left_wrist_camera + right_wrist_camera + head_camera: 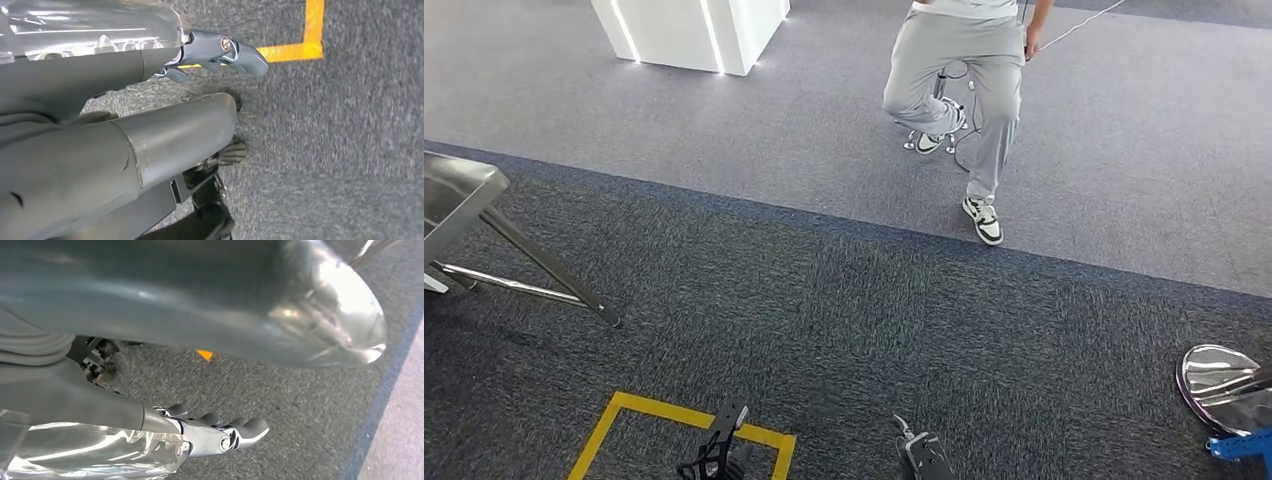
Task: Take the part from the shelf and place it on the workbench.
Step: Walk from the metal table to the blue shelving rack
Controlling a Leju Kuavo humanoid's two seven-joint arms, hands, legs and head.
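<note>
Both robot hands hang at my sides over the carpet: the left robot hand [220, 52] has its fingers stretched out and a little apart with nothing in them, and the right robot hand [220, 432] looks the same, released and empty. Just beyond the left robot hand lies a corner of yellow floor tape [307, 47]. I see no part and no shelf from here, so the part is somewhere outside my cameras; I judge I am at the walking and turning stage, before any reach. Far ahead and off to the left robot hand's side stands a steel frame with slanted legs [484, 235], which may be the table. A person [969, 90] on a stool sits well ahead. To do this well I would keep both arms down, turn slowly, and square up before lifting a hand. No writing or brand is readable.
</note>
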